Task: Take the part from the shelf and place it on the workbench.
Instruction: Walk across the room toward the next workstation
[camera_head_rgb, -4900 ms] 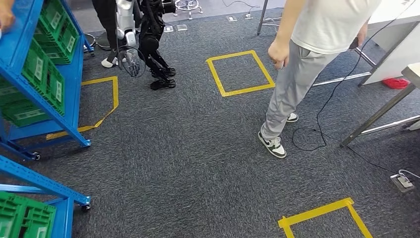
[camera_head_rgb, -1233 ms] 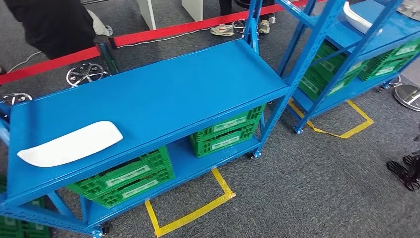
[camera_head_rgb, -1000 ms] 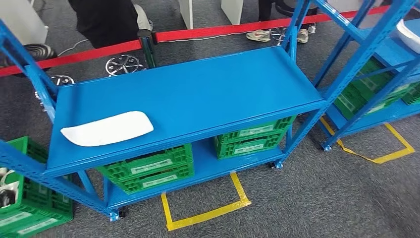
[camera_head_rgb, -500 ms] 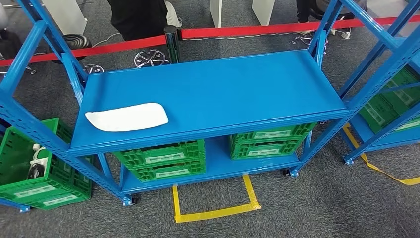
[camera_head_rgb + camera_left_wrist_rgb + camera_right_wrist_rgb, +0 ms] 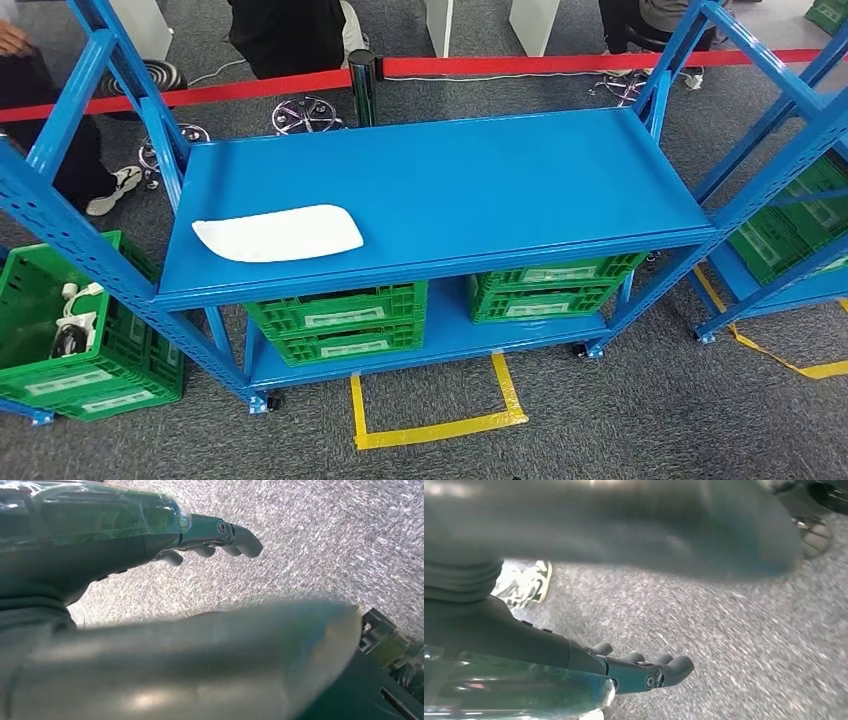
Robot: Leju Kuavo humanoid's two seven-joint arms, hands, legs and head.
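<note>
The part, a flat white elongated piece, is seen lying on the upper deck of the blue shelf, near the deck's left end and close to its front edge. Green crates are stored on the lower deck. A further green crate stands on the carpet to the left of the shelf. A red barrier tape is stretched behind the shelf, with a person's legs beyond it. Yellow floor tape marks a square in front of the shelf.

The left hand is held over the carpet with fingers extended and apart, holding nothing. The right hand is likewise extended over the carpet, holding nothing.
</note>
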